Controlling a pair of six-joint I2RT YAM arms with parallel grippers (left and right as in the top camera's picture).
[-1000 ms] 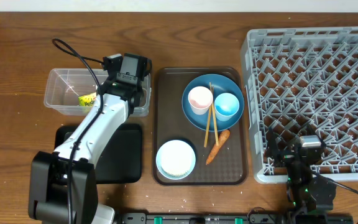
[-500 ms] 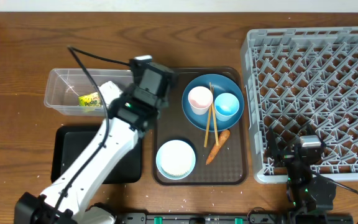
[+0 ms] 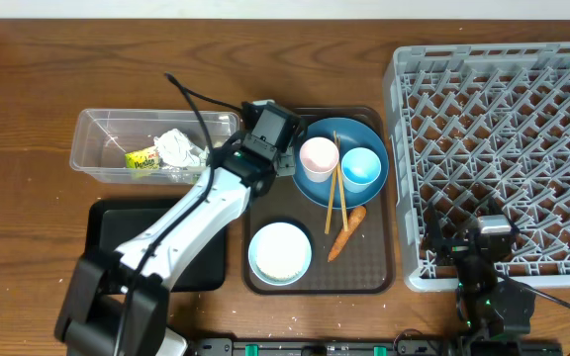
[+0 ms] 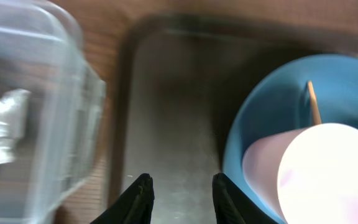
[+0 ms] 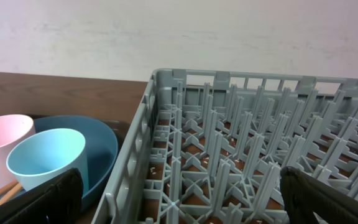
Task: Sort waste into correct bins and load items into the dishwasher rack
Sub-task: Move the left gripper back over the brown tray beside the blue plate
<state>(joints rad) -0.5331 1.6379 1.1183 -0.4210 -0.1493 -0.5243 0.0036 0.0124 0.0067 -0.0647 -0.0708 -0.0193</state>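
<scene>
Left gripper (image 4: 182, 194) narrow, empty, white-pink cup (image 4: 319, 180) just beside its fingers, probably for rim pinch; right gripper (image 5: 180, 200) wide, idle.

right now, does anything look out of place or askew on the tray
The carrot lies loose on the brown tray beside the dark-blue plate, waste among dishes. The chopsticks lie crossed and slanted over the plate's rim, lower ends on the tray near the carrot. Nothing looks spilled or broken.
</scene>
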